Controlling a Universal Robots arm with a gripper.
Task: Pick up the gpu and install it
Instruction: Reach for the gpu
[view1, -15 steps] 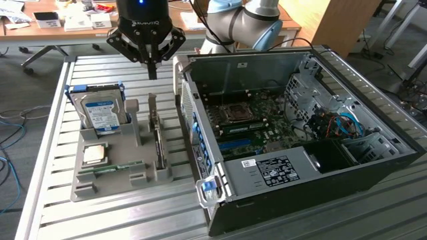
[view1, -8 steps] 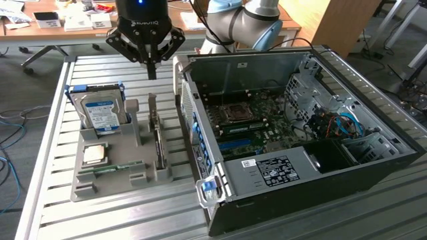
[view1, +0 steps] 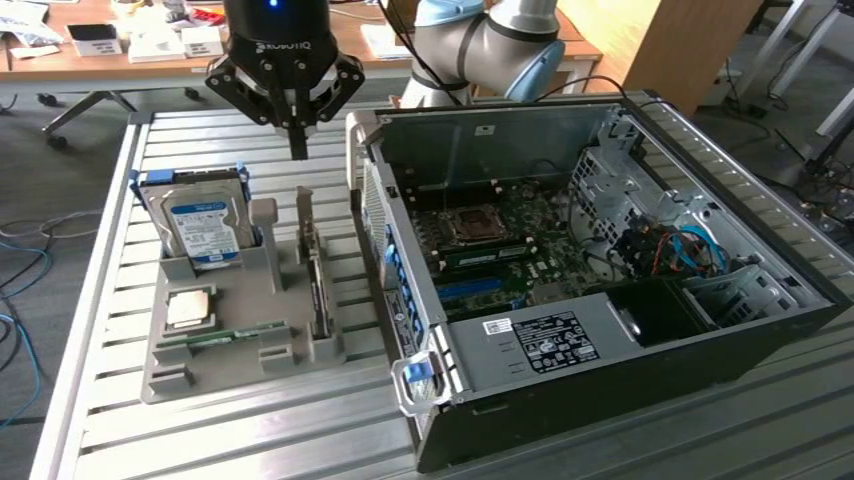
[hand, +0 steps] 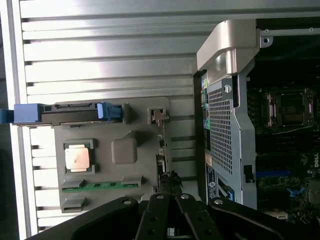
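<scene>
On the slatted table (view1: 240, 440), at the near side, a grey tray (view1: 174, 380) holds the gpu (view1: 318, 275). The gpu stands on its edge in the slot just beside the open computer case (view1: 627, 390). Farther back, the hand (view1: 298, 140) hangs above the gpu's far end, fingers pressed together, gripping nothing.

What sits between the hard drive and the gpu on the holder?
A grey upright post of the holder stands between the hard drive and the gpu; the exterior view shows it.
</scene>
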